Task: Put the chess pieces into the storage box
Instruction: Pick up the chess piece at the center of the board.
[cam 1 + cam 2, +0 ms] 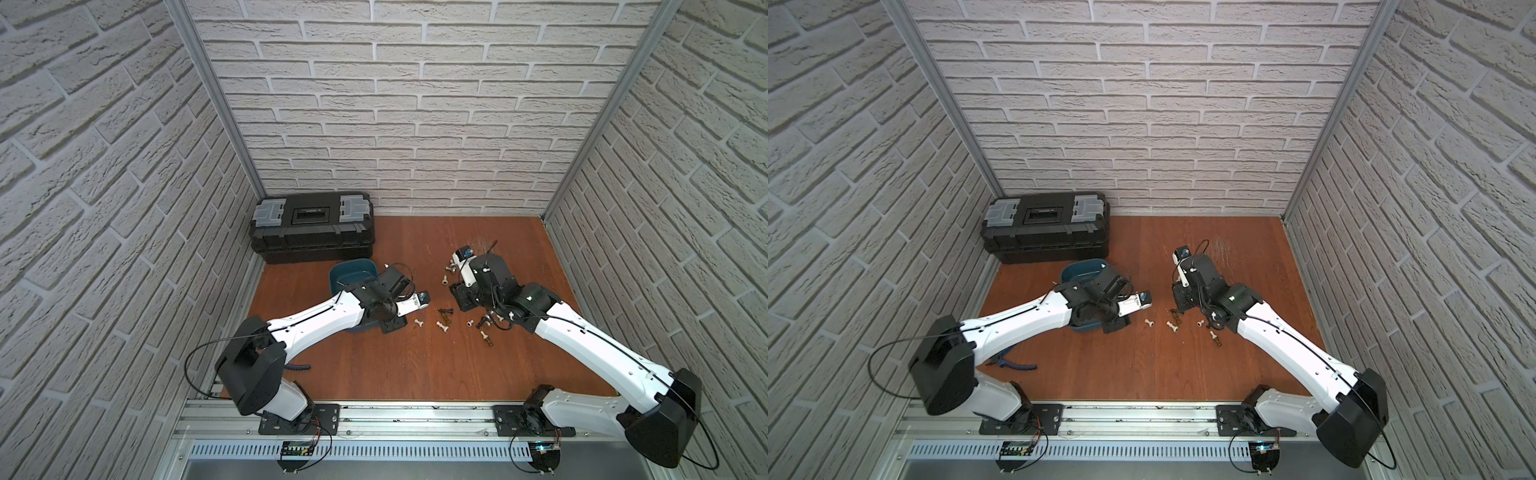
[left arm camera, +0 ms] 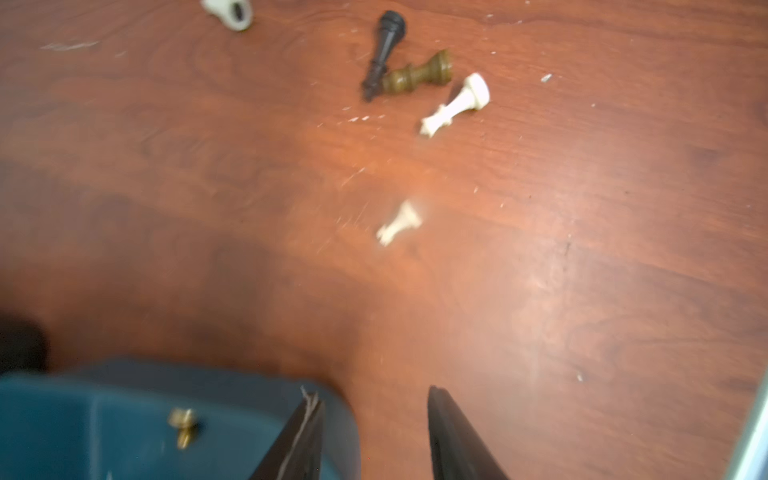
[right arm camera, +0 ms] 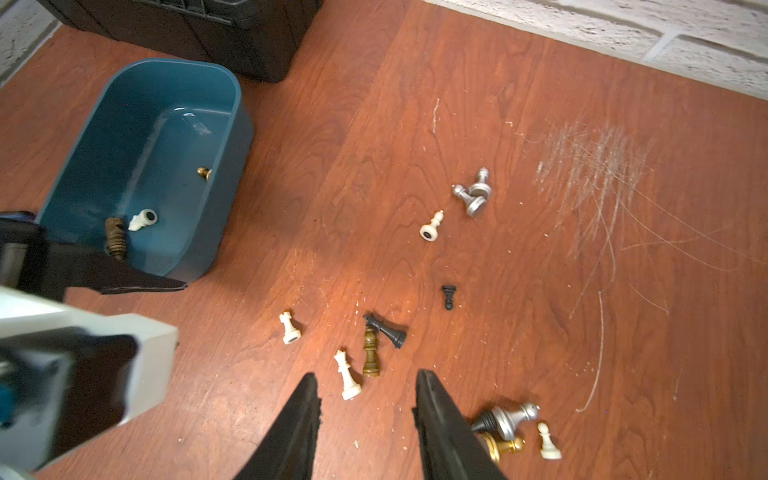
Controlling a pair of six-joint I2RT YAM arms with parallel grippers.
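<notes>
Left gripper [image 2: 374,440]: jaws parted, nothing between them. 1 finger [image 2: 299,440] is seen over a corner of the storage box [image 2: 83,399], the other over bare table [image 2: 582,249].

Right gripper [image 3: 365,428]: jaws also parted, nothing gripped, held above the scattered chess pieces [image 3: 374,353].

Closest to its tips:
- white piece [image 3: 347,376] laid flat, base toward the gripper, crown pointed away
- brown piece [image 3: 371,351] just beside it, long axis roughly parallel, same heading
- black piece [image 3: 384,330] laid crosswise, its head touching the brown piece's head
- small white piece [image 3: 289,328] on its side, set apart toward the box

A tight cluster [image 3: 507,428] of silver, gold and black pieces lies against 1 right finger, with a white pawn [image 3: 548,440] just beside it.

Farther out are a black pawn [image 3: 449,297], another white pawn on its side and 2 silver pieces [image 3: 473,193] touching each other.

In both top views the box sits under the left arm [image 1: 316,320]. Its long axis runs from the black toolbox [image 1: 311,226] toward the table's front. 3 pieces are inside, all lying down.
</notes>
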